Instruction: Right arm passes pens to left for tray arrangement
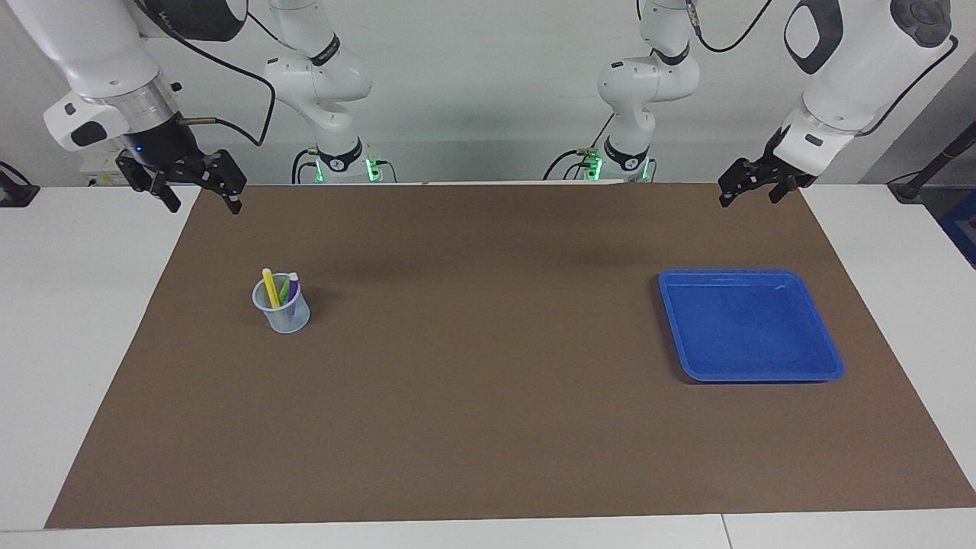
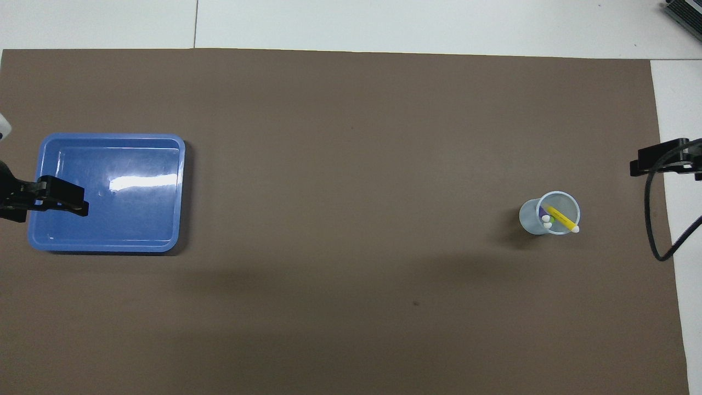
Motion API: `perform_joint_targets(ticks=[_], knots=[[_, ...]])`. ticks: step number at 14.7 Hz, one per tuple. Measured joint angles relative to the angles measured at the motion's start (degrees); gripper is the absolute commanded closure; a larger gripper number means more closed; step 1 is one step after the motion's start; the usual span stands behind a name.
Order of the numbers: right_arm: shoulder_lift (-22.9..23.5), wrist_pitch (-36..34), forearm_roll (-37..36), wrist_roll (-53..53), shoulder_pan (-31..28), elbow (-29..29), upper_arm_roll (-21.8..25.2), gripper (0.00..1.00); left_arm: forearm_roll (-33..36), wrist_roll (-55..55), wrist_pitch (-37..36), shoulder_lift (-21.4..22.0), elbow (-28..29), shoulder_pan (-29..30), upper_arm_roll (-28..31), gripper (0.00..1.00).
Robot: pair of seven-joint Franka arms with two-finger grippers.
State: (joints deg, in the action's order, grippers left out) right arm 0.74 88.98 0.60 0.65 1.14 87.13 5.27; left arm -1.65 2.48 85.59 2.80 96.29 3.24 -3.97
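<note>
At the upper left of the facing view the right hand hangs in the air over the mat's corner edge, its fingers spread apart and holding nothing. Below it and a little to the right in that frame stands a small translucent cup on the brown mat, and in it the three pens: yellow, green and purple. They stand nearly upright, pale tips up, their long axes leaning slightly toward the upper left of the frame, the yellow one reaching highest above the rim. The coming move likely turns on this: the pens lie down and toward the frame's middle from the right hand, which is by far the nearer of the two, so it must descend on them from above, along their long axis (a side approach would meet the cup wall).

Across the middle the bench shows only mat. At the right of the frame the blue tray lies flat with nothing in it. Above it, at the upper right, the left hand waits in the air over the mat's edge, fingers apart and holding nothing, well apart from the pens.
</note>
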Motion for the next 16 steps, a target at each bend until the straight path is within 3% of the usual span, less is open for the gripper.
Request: perform_joint_targets(ticks=[16], knots=[[-0.23, 0.0, 0.0, 0.0, 0.09, -0.07, -0.81, 0.0, -0.8, 0.02, -0.17, 0.36, 0.13, -1.29, -0.08, 0.0]])
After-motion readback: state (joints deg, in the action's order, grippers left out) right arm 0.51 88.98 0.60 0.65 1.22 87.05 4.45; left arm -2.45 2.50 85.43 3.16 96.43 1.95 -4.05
